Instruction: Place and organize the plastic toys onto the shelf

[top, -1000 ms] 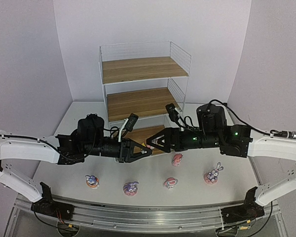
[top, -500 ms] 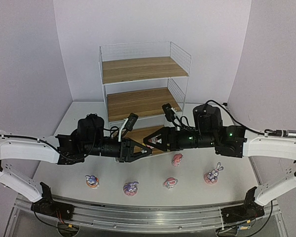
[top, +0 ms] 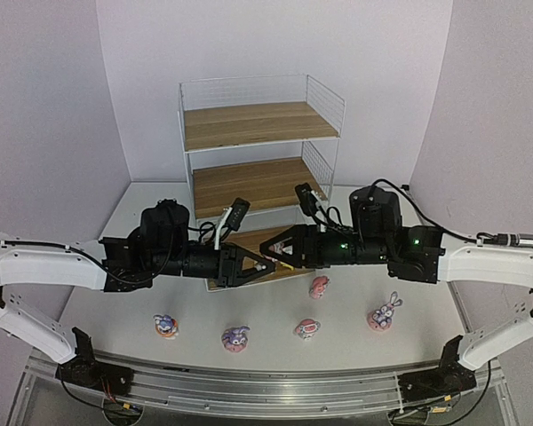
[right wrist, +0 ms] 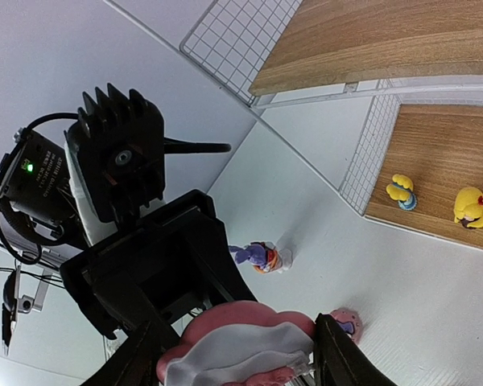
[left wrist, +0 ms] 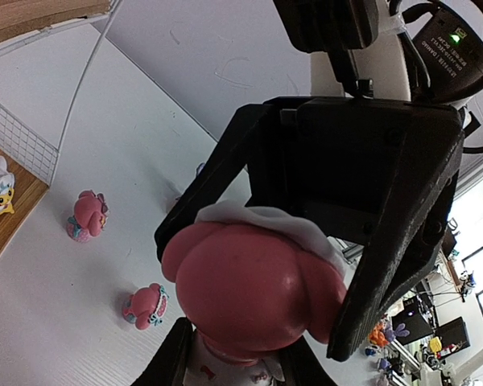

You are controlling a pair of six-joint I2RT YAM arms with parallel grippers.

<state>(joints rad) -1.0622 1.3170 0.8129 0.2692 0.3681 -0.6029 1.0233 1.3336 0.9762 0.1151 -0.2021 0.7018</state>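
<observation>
A pink-and-white round-headed toy [top: 269, 260] hangs in the air between both grippers, in front of the shelf [top: 258, 124]. My left gripper [top: 259, 265] grips its body from the left; the toy fills the left wrist view [left wrist: 253, 289]. My right gripper [top: 278, 254] reaches in from the right, and its fingers [left wrist: 386, 241] press both sides of the toy's head [right wrist: 241, 342]. Three yellowish toys [right wrist: 400, 191] [right wrist: 470, 207] stand on the shelf's bottom board. Purple bunnies [top: 166, 326] [top: 235, 337] [top: 384, 313] and two pink toys [top: 307, 328] [top: 319, 286] stand on the table.
The shelf stands at the back centre, its top board [top: 253, 124] and middle board [top: 253, 185] bare. The toys on the table form a loose row below the arms. White walls close the sides and back.
Both grippers have come together; the right gripper moved left around the toy's head, and the left gripper shifted a little right and up with the toy.
</observation>
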